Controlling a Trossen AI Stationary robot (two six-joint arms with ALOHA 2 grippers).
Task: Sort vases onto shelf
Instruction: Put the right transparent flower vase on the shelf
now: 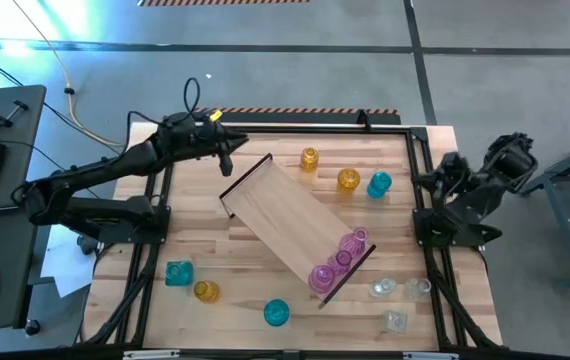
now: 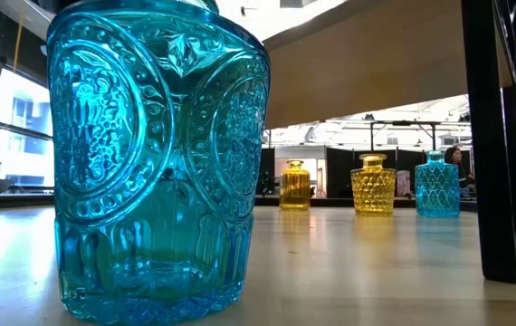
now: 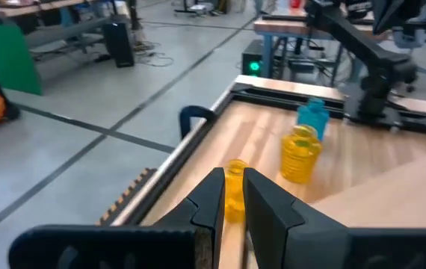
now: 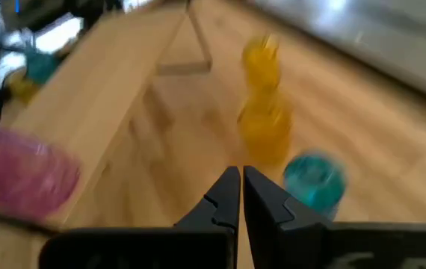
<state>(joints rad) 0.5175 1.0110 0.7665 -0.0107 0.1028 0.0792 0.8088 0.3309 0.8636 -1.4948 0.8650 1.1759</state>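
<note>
Teal vase (image 2: 154, 158) looming close — shelf (image 1: 295, 224) behind

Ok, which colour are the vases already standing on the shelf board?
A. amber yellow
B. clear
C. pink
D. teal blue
C: in the high view, the pink vases cluster at one end of the shelf; the amber, teal and clear ones all stand on the tabletop around it.
</note>
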